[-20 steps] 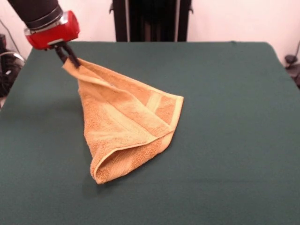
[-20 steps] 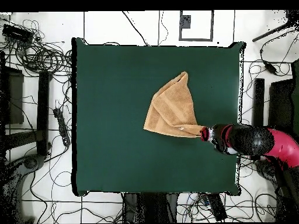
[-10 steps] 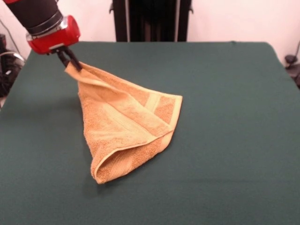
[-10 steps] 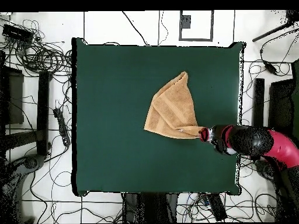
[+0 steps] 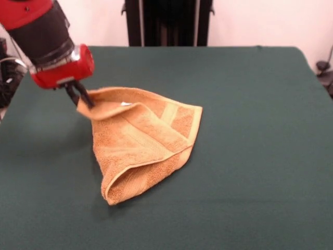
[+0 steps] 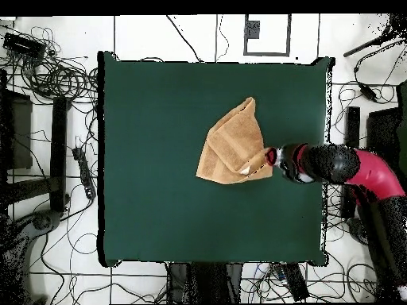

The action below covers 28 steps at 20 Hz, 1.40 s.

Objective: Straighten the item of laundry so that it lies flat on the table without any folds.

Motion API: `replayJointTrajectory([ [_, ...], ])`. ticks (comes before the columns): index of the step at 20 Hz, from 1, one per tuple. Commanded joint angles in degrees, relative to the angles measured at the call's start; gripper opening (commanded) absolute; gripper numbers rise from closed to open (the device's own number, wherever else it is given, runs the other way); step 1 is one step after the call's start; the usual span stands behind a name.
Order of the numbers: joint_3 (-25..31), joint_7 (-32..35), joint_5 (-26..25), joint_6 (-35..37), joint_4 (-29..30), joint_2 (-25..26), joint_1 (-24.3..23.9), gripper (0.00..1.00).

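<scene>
One towel (image 5: pixel 140 148) corner pinched in jaws, front view shows folds, overhead hides jaws under arm (image 6: pixel 334 165), table (image 6: pixel 159 159) green.

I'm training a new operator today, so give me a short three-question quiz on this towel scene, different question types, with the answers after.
1. True or false: the towel lies flat with no folds.
2. Multiple choice: in the front view, the gripper holds the towel at A) its near folded end, B) a raised corner at the picture's left, C) its ribbed border band.
3. Short answer: what colour is the table surface?

Key: 1. False; it is folded over itself. 2. B; the gripper is shut on that corner. 3. Dark green.
</scene>
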Motion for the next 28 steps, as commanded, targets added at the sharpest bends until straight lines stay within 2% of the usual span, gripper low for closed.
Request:
replayJointTrajectory([
  [1, -1.48, -17.55, -3.37, 5.08, -12.94, 6.90, 7.03, 0.00],
  [3, -2.47, -20.35, -4.66, 7.21, -15.89, 7.96, 8.11, 0.00],
  [5, -2.96, -22.56, -5.58, 7.92, -16.16, 7.80, 7.71, 0.00],
  [9, -2.66, -24.73, -6.12, 7.22, -13.32, 4.99, 4.96, 0.00],
  [12, -2.23, -28.00, -5.47, 9.48, -12.48, 3.53, 2.15, 0.00],
  [16, -0.72, -27.44, -1.33, 11.23, -5.08, -1.42, -3.59, 0.00],
  [19, 0.71, -25.18, 1.17, 11.54, 2.51, -7.65, -7.34, 0.00],
  [23, 2.75, -23.72, 4.93, 14.57, 8.99, -14.39, -10.79, 0.00],
  [26, 3.53, -22.59, 8.01, 17.86, 12.51, -17.28, -12.76, 0.00],
  [28, 4.38, -21.40, 9.45, 16.52, 15.88, -18.65, -14.71, 0.00],
])
